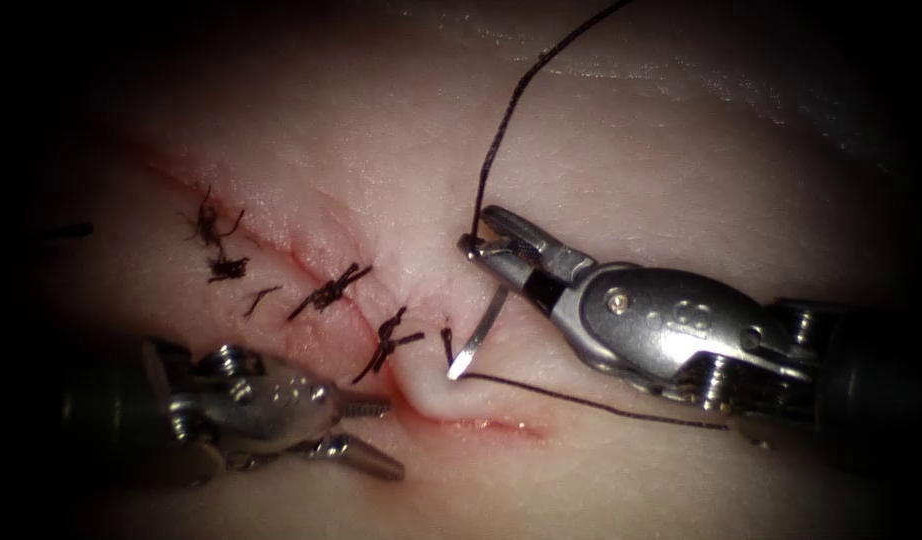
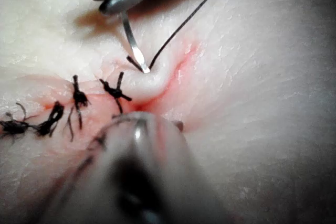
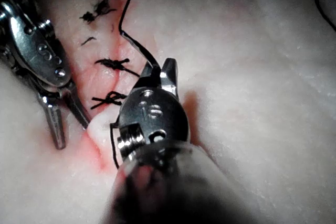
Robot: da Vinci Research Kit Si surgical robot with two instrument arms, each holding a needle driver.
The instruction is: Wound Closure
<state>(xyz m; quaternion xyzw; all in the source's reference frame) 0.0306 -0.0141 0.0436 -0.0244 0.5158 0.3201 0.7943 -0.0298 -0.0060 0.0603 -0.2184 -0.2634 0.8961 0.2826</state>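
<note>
Needle (image 1: 478, 335) sits clamped at its back end in my right tool (image 1: 473, 247), tip touching the tissue (image 1: 681, 170) just right of the cut (image 1: 491, 425), so I judge a steady wrist matters, while my left tool (image 1: 376, 432) holds nothing, jaws apart.

Curved needle (image 1: 481, 328) tip at tissue (image 1: 681, 180) right of cut (image 1: 481, 425), thread (image 1: 511, 110) trailing

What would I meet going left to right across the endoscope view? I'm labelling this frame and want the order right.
Left tool, jaws open and holding nothing → tied stitches along the cut → needle, its tip at the tissue right of the cut → right tool, gripping the needle's thread end.
</note>
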